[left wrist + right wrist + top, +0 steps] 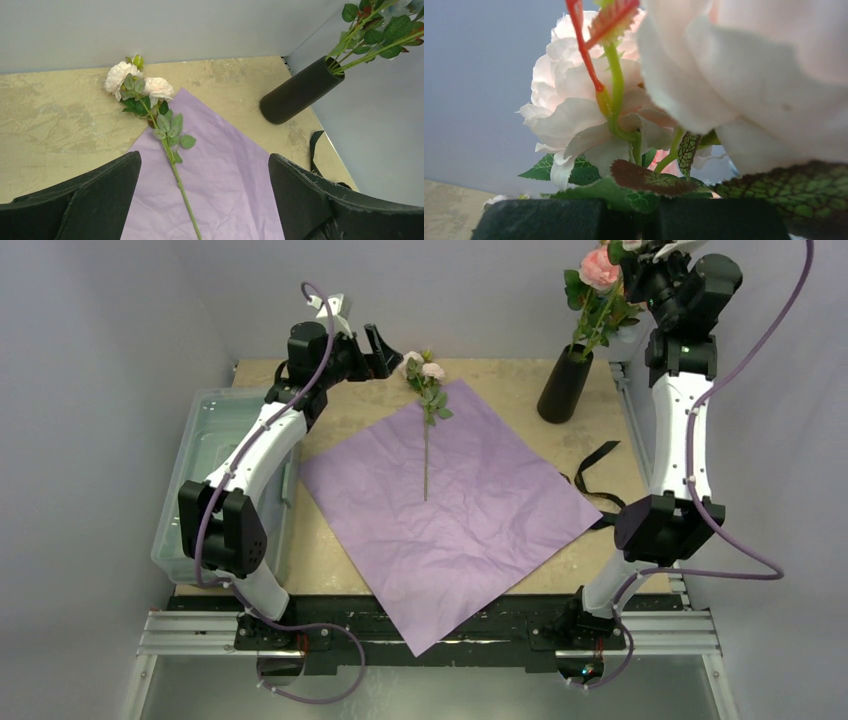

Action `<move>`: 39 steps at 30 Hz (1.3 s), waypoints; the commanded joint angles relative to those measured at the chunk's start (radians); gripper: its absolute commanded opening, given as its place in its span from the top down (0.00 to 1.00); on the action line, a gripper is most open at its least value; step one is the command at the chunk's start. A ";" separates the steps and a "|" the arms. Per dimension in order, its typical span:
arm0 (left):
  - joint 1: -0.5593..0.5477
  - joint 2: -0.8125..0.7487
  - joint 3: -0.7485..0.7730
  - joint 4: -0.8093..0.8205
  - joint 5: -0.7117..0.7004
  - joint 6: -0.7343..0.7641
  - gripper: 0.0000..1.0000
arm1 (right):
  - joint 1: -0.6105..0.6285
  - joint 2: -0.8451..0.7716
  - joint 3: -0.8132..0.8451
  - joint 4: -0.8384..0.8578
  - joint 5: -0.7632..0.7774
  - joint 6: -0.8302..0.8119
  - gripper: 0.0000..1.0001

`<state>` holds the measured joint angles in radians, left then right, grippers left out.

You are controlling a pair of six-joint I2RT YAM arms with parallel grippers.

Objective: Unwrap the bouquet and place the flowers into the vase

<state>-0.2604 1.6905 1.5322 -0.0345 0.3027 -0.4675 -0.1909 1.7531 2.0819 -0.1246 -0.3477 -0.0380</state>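
The lilac wrapping paper (470, 510) lies spread flat on the table. One of the flowers (427, 410) lies on it, its pale pink and white heads just past the paper's far corner; the left wrist view shows this flower (165, 130) too. My left gripper (383, 348) hovers open just left of those heads, nothing between its fingers (100, 190). The black vase (565, 385) stands at the back right with several flowers (598, 280) in it. My right gripper (644, 220) is up among those blooms, shut on a green flower stem.
A black ribbon (595, 465) lies loose on the table right of the paper, below the vase. A clear plastic bin (200, 440) sits along the table's left edge under my left arm. Grey walls close in behind and to the right.
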 commanded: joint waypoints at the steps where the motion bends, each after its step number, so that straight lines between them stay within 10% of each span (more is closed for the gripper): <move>1: -0.007 0.000 0.030 0.009 -0.015 0.047 0.00 | -0.002 -0.019 -0.062 0.103 0.019 0.003 1.00; 13: -0.021 0.004 0.014 -0.001 -0.023 0.069 0.00 | -0.001 0.026 -0.193 0.154 0.015 0.026 0.98; 26: -0.055 0.049 0.012 -0.062 -0.085 0.096 0.00 | -0.002 0.041 -0.219 0.128 0.045 0.027 0.33; 39: -0.129 0.138 0.002 -0.069 -0.176 0.107 0.00 | -0.001 -0.113 -0.379 0.128 -0.038 0.029 0.02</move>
<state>-0.3714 1.7935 1.5314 -0.1219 0.1692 -0.3744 -0.1909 1.7287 1.7332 -0.0181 -0.3389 -0.0086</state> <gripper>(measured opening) 0.996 0.959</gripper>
